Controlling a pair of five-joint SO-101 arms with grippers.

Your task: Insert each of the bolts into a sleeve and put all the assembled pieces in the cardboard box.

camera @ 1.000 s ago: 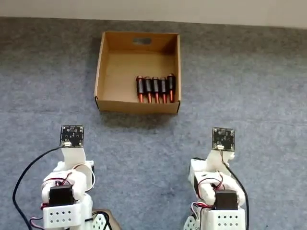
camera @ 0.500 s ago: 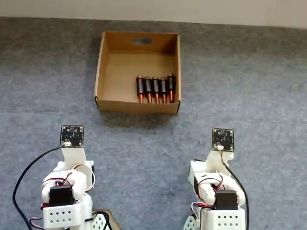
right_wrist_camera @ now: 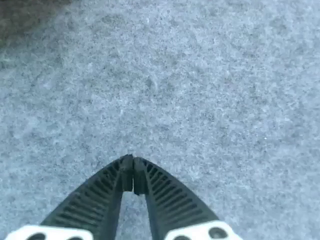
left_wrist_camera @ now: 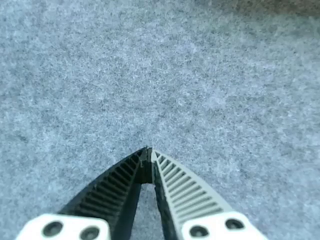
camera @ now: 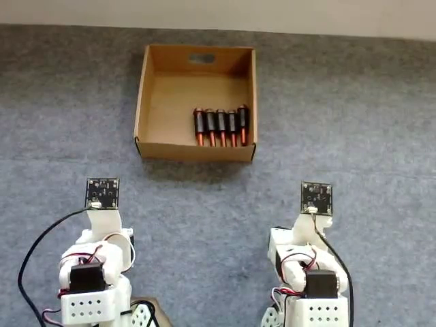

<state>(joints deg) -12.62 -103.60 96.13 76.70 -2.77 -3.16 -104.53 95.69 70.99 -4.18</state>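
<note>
**High view.** Cardboard box, open-topped, well ahead of both arms and roughly between their lines of reach. Five assembled pieces, black sleeves with orange bolt ends, laid side by side in a close row inside the box. Row set against the wall nearest the arms, toward the corner on the right arm's side. Left arm and right arm folded back, well apart from the box. Grey carpet around them, with no loose bolt or sleeve to be seen. Ground directly under the arms hidden.

**Left wrist view.** Left gripper, jaws closed tip to tip, nothing between them. Bare carpet just below and ahead of the tips.

**Right wrist view.** Right gripper, jaws pressed together, nothing held. Carpet beneath and ahead, darker patch far ahead toward the inner side.

**Status, as judged.** Task likely complete, with all visible pieces boxed and both grippers idle.

**Hazards, as judged.**
- Any further reach toward the box: risk of clipping the near wall, directly beside the row, and sliding the light box or scattering the pieces.
- A jolt to the row: possible backing-out of a bolt from its sleeve.
- A stray part under an arm: cannot be ruled out.
</note>
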